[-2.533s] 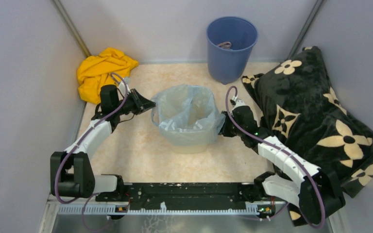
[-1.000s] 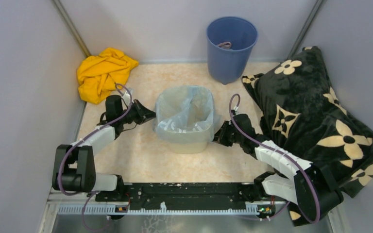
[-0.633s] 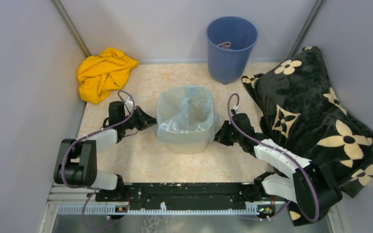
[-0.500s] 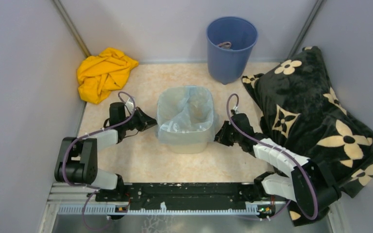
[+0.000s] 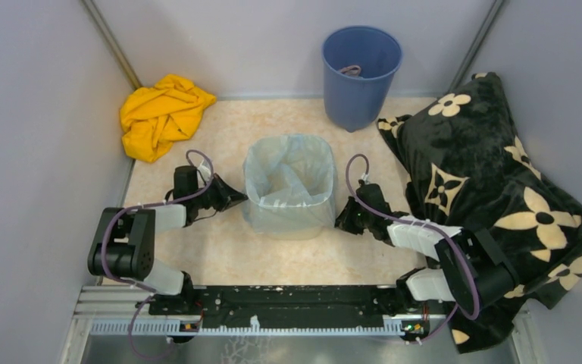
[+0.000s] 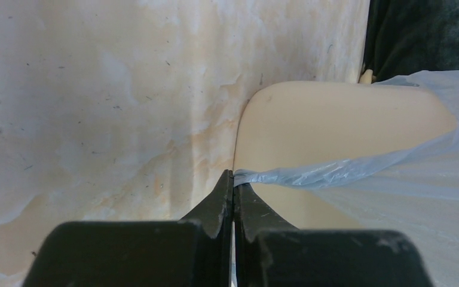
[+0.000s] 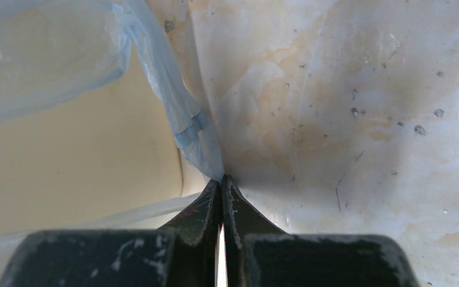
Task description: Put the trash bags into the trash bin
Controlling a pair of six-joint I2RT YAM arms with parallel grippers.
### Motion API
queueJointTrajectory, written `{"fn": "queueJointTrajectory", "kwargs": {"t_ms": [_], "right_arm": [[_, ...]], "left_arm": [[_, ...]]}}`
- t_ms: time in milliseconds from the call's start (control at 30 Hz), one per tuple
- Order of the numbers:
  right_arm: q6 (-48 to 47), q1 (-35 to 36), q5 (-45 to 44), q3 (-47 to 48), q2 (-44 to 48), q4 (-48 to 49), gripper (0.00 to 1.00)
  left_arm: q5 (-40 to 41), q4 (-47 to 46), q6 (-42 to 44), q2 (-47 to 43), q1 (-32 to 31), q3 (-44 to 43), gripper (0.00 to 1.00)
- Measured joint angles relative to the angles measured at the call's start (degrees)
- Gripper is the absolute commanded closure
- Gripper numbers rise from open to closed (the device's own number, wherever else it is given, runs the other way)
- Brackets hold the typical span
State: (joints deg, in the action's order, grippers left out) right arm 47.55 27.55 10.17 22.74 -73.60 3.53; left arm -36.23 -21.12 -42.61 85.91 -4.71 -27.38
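Change: both arms have dropped lower and drawn back toward the bottom of the top view. The bag [image 5: 288,178], which puffed loosely above the rim moments ago, now lies stretched over it.
Left gripper [image 6: 233,179]: just closed, pinching a twisted strand of the bag's edge beside the bin [image 6: 334,119], left of centre in the top view.
Right gripper [image 7: 221,182]: also just closed, nipping a folded tail of the bag low against the bin's other side.
Where the bag is: inside the bin at the centre of the top view, with its mouth folded outward and down the outer walls.
Meaning for the task: the lining looks nearly done, and what probably remains is letting go without tugging the film back off.
Bag material: thin, pale-blue, see-through film, creased, bunched into cords at each pinch.
Bin shape: smooth cream plastic, rounded-square rim, narrowing downward.
Table [image 5: 220,250]: hard, marbled beige, speckled with dirt.
Surroundings: crumpled yellow cloth [image 5: 163,114] upper left, round blue bucket [image 5: 360,76] top centre, plush black flowered blanket [image 5: 492,182] at right.
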Motion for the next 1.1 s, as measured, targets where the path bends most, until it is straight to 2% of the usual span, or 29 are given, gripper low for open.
{"fn": "queueJointTrajectory", "kwargs": {"t_ms": [567, 833, 933, 1033, 1100], "right_arm": [[0.13, -0.46, 0.44, -0.92, -4.22, 9.11, 1.0], [0.22, -0.48, 0.72, -1.03, -4.98, 10.71, 1.0], [0.22, -0.48, 0.72, -1.03, -4.94, 10.64, 1.0], [0.22, -0.48, 0.57, -1.44, -4.28, 10.36, 1.0], [0.15, -0.48, 0.39, -1.79, -3.21, 9.38, 0.9]], "left_arm": [[0.63, -4.5, 0.22, 4.42, -0.09, 1.84, 0.99], [1.9, -5.81, -0.79, 4.87, -5.97, 1.97, 0.96], [2.21, -6.88, -1.51, 5.99, -8.24, 1.73, 0.9], [2.27, -7.17, -1.77, 6.19, -8.98, 1.49, 0.76], [3.06, -5.66, -1.36, 6.01, -9.03, 0.74, 0.66]]}}
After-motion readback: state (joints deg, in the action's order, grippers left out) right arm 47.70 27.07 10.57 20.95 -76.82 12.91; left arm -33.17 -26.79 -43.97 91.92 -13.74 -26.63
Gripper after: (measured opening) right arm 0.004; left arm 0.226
